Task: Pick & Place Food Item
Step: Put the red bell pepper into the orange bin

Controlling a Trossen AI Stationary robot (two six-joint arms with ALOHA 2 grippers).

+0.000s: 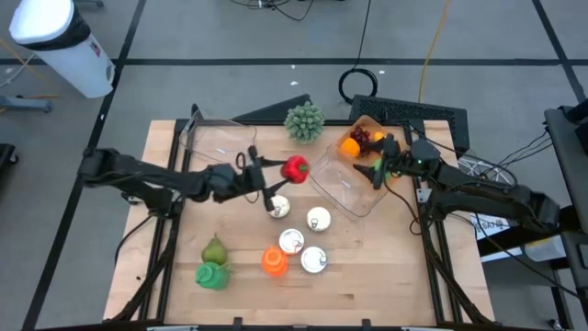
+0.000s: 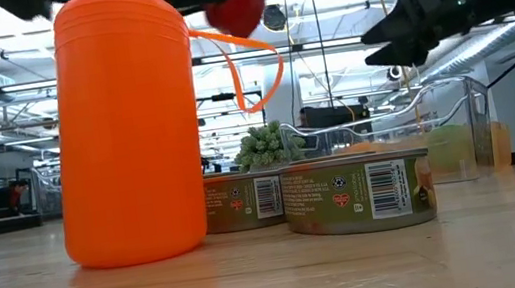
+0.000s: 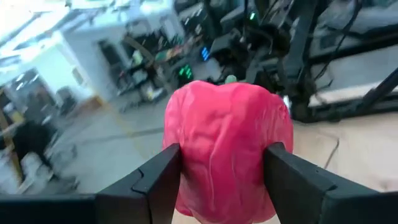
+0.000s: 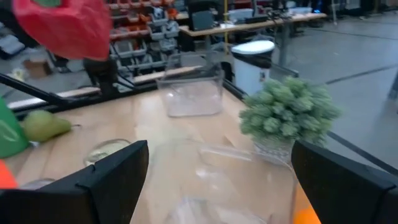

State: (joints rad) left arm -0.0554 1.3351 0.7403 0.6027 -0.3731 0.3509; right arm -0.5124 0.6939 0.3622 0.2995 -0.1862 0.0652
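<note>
At the far left of the overhead picture the left arm reaches in across the wooden table (image 1: 165,276) toward the middle. Low in the frame, left of centre, a green pear (image 1: 215,249) lies just above a green bottle, the two close together. To their right stands an orange bottle (image 1: 273,262), with three tins (image 1: 313,260) clustered around it on the right and a pale round item just above them that I can't quite make out from here.

Near the middle, the left gripper (image 1: 276,171) is clamped on the red pepper (image 1: 295,168), one dark finger pressed on each flank; in the left wrist view the pepper fills the space between the fingers (image 3: 155,177). From table height it hangs well above the board, near the top of the frame, so it is lifted clear. Behind the arm, toward the upper left of the table, sits a clear plastic container (image 1: 216,138).

Just above centre is a spiky green plant-like ball (image 1: 304,121). Right of it lies a second clear container (image 1: 344,184), tilted on the table, and at the upper right a tray with orange and dark fruit (image 1: 354,142). The right gripper (image 1: 378,173) hovers over that container's right edge, its fingers spread wide with nothing between them, its arm entering from the right side.
</note>
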